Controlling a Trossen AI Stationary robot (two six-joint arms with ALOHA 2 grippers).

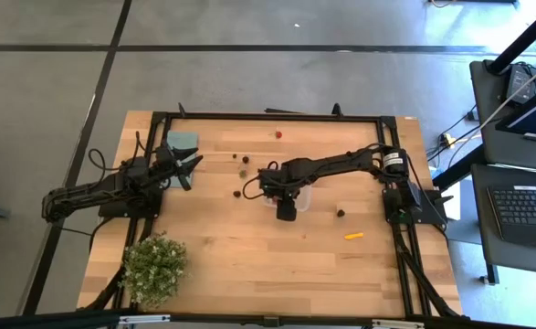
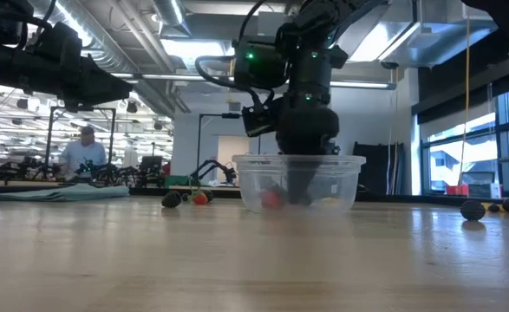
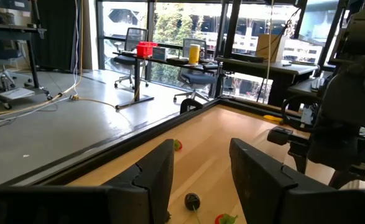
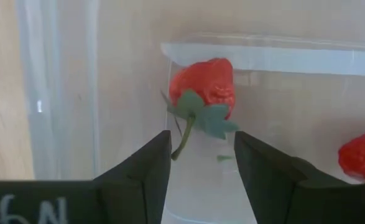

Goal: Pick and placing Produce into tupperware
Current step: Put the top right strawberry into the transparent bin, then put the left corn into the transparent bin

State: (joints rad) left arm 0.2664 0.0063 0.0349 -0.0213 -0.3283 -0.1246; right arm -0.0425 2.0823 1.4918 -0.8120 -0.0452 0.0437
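The clear tupperware (image 1: 300,197) (image 2: 299,182) stands mid-table. My right gripper (image 1: 286,208) (image 4: 201,140) points down into it, open. A red strawberry (image 4: 204,84) with a green stem lies on the container floor just past the fingertips, and a second red piece (image 4: 362,155) lies beside it. In the low view a red piece (image 2: 273,198) and a yellow one (image 2: 328,201) show through the wall. Loose produce lies on the table: dark bits (image 1: 242,172), a red one (image 1: 278,134), an orange piece (image 1: 353,236). My left gripper (image 1: 193,166) (image 3: 201,155) waits at the left, level and open.
A flat teal rectangle (image 1: 182,142) lies at the far left beside the left arm. A bushy potted plant (image 1: 153,268) stands at the near left corner. A dark frame (image 1: 268,115) runs along the table's edges. Bare wood lies near the front edge.
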